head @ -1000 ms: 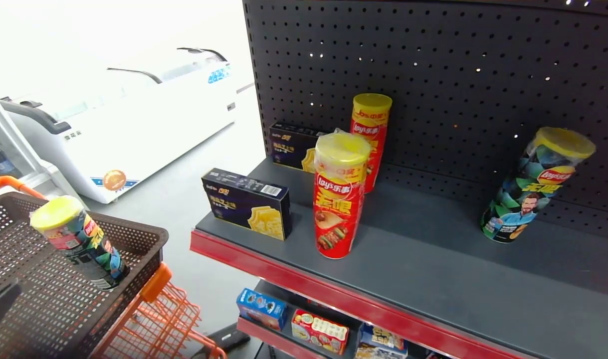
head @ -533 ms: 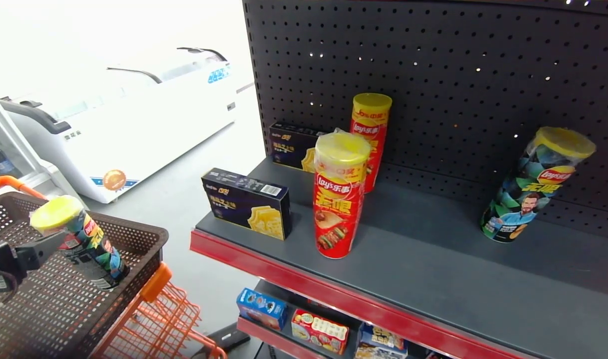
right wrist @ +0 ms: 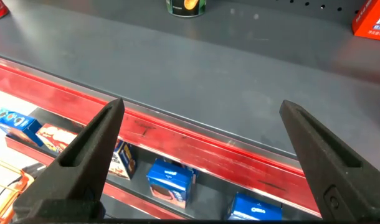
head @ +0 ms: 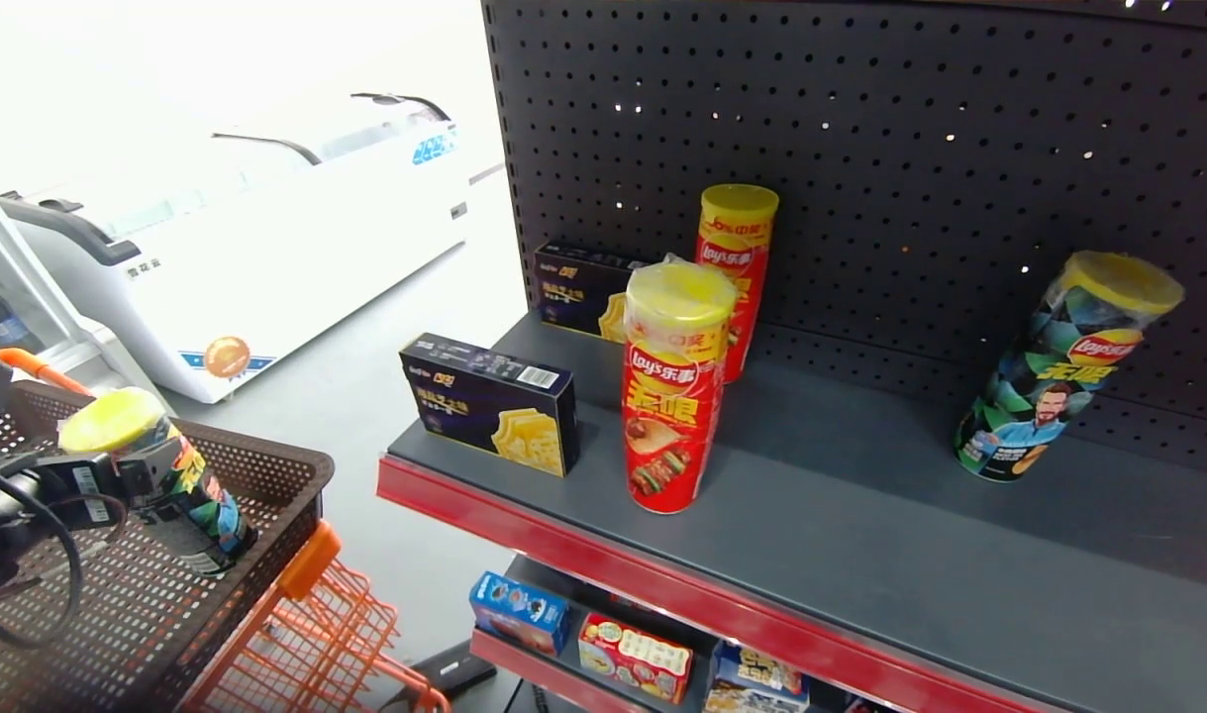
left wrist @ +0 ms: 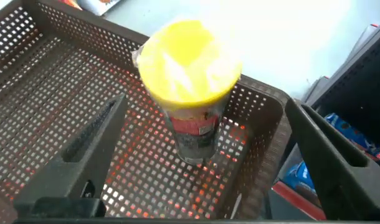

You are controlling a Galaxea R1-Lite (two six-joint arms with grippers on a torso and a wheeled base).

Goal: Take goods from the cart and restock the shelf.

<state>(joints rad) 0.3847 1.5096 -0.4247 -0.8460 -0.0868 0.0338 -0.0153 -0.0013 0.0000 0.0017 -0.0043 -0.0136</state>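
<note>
A chip can point(head: 167, 480) with a yellow lid and dark patterned sides stands in the cart's brown basket point(head: 276, 458). My left gripper point(head: 146, 473) is level with its upper part. In the left wrist view the can point(left wrist: 190, 93) stands between the two spread fingers of my left gripper point(left wrist: 205, 158), which is open and not touching it. My right gripper point(right wrist: 202, 155) is open and holds nothing, in front of the red lip point(right wrist: 196, 134) of the grey shelf point(head: 860, 515).
On the shelf stand two red chip cans point(head: 674, 386) point(head: 734, 267), two dark boxes point(head: 491, 401) point(head: 578, 289) and a green-black can point(head: 1058, 366) in front of the pegboard. Boxed goods point(head: 633, 654) sit on the lower shelf. A white freezer point(head: 247, 248) stands behind the orange cart point(head: 326, 634).
My left gripper has come in from the lower left edge and moved up to the can in the basket. The can and the shelf goods have not moved.
</note>
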